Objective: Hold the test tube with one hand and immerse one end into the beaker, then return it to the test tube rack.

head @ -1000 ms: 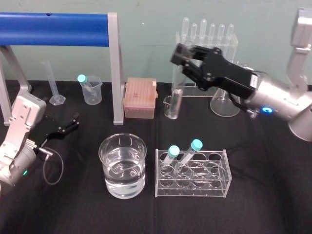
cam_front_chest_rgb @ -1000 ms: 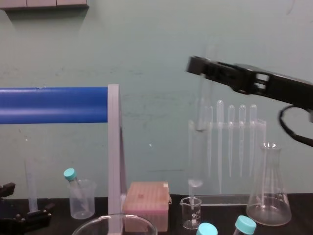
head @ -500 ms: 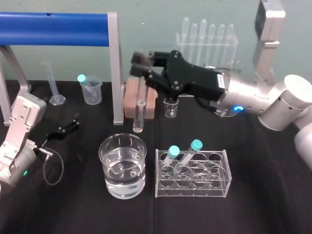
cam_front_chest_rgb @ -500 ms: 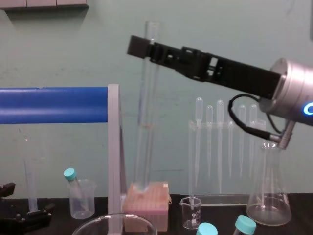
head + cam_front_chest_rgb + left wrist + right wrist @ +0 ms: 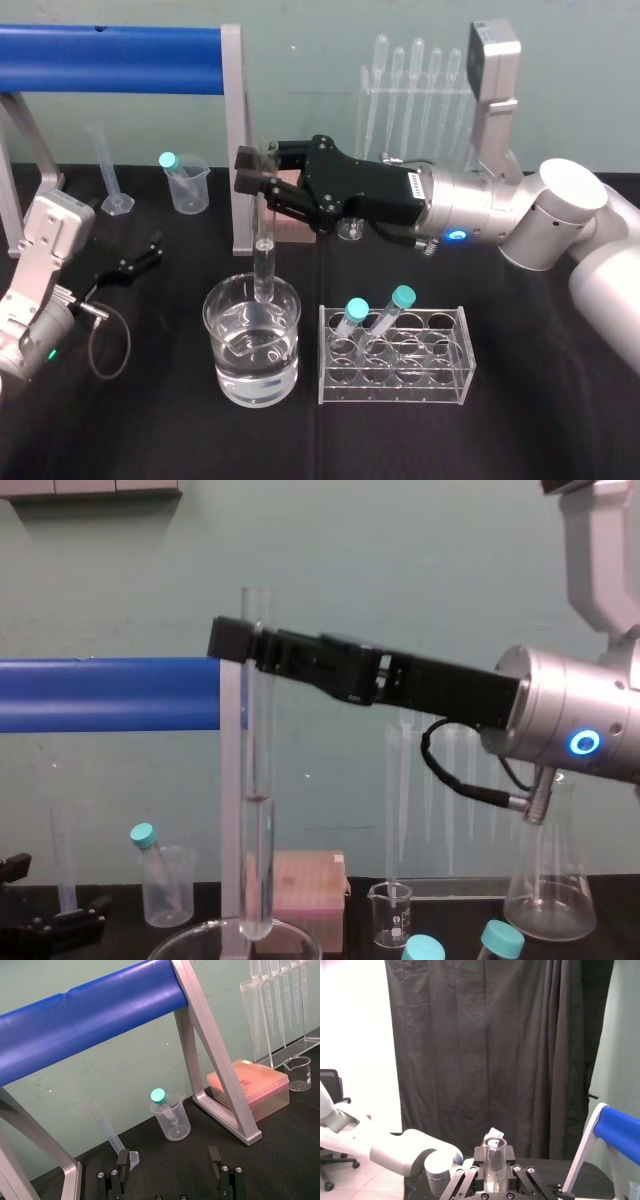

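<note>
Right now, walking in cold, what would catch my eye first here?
Most striking is the right gripper, black, stretched in from the right and clamped on a tall clear test tube. The tube is held upright over the wide beaker of clear liquid in the middle of the black table, its lower end about at the rim. Behind runs a bright blue bar; the left gripper lies open at the far left.

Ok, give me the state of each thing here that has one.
beaker: upright, partly filled with clear liquid.
test tube: upright, gripped near its top, lower end inside the beaker's rim.
right gripper: shut on the test tube.
left gripper: open, idle at the left.
test tube rack: upright, holding two capped tubes.
</note>
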You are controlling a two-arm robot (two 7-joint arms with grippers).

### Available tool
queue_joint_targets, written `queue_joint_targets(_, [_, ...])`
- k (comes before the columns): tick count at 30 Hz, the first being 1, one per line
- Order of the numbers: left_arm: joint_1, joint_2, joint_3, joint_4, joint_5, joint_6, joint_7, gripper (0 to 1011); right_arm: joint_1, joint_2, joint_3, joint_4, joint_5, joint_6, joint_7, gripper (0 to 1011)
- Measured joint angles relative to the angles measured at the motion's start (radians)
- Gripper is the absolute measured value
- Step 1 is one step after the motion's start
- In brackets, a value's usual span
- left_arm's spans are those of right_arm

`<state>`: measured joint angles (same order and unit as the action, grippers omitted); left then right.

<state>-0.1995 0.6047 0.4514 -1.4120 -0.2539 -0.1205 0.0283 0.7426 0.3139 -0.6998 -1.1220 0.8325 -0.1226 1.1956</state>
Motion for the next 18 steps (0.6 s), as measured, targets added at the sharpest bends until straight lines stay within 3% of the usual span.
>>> queue_joint_targets(18, [0.000,0.000,0.000,0.000,0.000,0.000,0.000,1000,0.047,-0.061,-0.059,0.138,-0.023,-0.009,0.039,241])
